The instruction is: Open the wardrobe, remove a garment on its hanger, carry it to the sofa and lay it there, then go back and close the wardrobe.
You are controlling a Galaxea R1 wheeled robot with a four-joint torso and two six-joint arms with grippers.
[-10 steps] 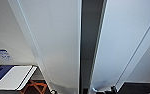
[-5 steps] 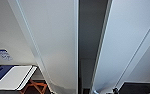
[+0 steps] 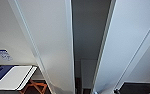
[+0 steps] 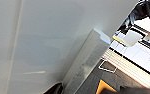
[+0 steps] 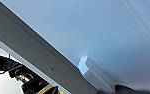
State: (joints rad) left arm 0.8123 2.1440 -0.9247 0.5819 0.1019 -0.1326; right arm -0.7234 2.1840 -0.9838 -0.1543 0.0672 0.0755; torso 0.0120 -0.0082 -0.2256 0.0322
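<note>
**Wardrobe doors ajar, both wrists close to the handles**

In the head view the wardrobe (image 3: 48, 42) takes up most of the frame. Its two white doors stand apart, and a dark gap runs down the centre of the frame between them, widest at the top. The left door panel slants from the upper left toward the bottom centre; the right door (image 3: 131, 45) slants from the upper right toward the bottom centre. A grey panel can be made out inside the dark gap.

At the lower left of the head view lies a flat white board with a dark edge (image 3: 14, 77), with an orange frame (image 3: 36, 87) just beside it, nearer the bottom centre.

The left wrist view shows a white door face with a small white handle (image 4: 91, 52) standing out from it at centre frame. The right wrist view shows the other door's edge and its handle (image 5: 94, 71) at lower centre (a pale block against bluish white).

Whether either gripper is clenched or released, I cannot tell.
</note>
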